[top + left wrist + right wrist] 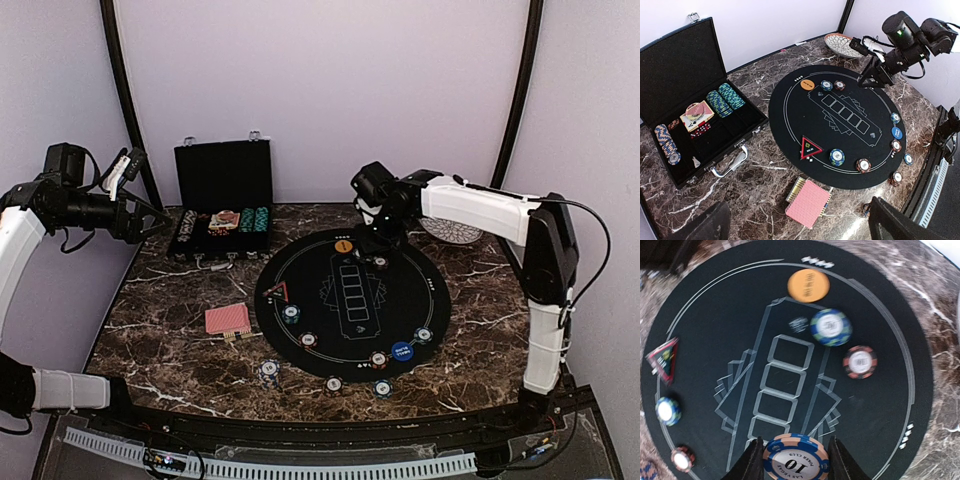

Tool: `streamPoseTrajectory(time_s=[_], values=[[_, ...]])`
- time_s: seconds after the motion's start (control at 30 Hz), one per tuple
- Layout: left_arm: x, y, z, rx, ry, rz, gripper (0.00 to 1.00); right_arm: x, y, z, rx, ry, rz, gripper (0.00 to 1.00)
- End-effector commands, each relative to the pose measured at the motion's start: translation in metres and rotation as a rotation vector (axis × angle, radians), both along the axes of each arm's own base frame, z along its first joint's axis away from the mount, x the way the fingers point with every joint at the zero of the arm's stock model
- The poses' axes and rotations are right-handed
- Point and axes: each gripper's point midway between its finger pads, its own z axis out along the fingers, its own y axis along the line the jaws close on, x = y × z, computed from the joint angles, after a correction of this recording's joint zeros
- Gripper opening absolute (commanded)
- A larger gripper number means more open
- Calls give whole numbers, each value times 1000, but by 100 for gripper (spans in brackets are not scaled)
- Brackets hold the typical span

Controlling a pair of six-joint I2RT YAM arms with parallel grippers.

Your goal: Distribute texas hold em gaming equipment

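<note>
My right gripper (796,460) is shut on a blue and peach poker chip (796,462) marked 10, held above the far half of the black mat (400,300). Below it lie an orange disc (808,285), a blue-green chip (830,327) and a red chip (860,361). The red triangle (276,293) and blue disc (402,351) sit near the mat's rim among more chips (309,340). A red-backed card deck (808,202) lies on the marble left of the mat. My left gripper (150,218) hangs open, high at the table's far left, holding nothing.
An open black case (222,200) with chip rows and cards stands at the back left. A patterned wicker plate (450,230) sits at the back right behind the right arm. A chip stack (267,373) and two single chips (333,383) lie off the mat's near edge.
</note>
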Motion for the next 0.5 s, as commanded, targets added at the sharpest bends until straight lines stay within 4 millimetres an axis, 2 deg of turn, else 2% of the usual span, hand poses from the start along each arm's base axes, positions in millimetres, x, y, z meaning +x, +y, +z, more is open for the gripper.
streamPoseTrajectory(time_s=[0.0,0.23,0.33,0.47], values=[[-7,-1,5,-1,-5,-14,99,38,-30,-16,-33,-33,-84,3],[-4,-1,3,-1,1,-13,99,71,-71,-46,-40,9,-169,3],[-3,-1,2,-1,4,-13,99,76,-80,-56,-34,29,-189,3],[-2,-1,2,-2,4,-14,99,74,-87,-74,-36,59,-199,3]])
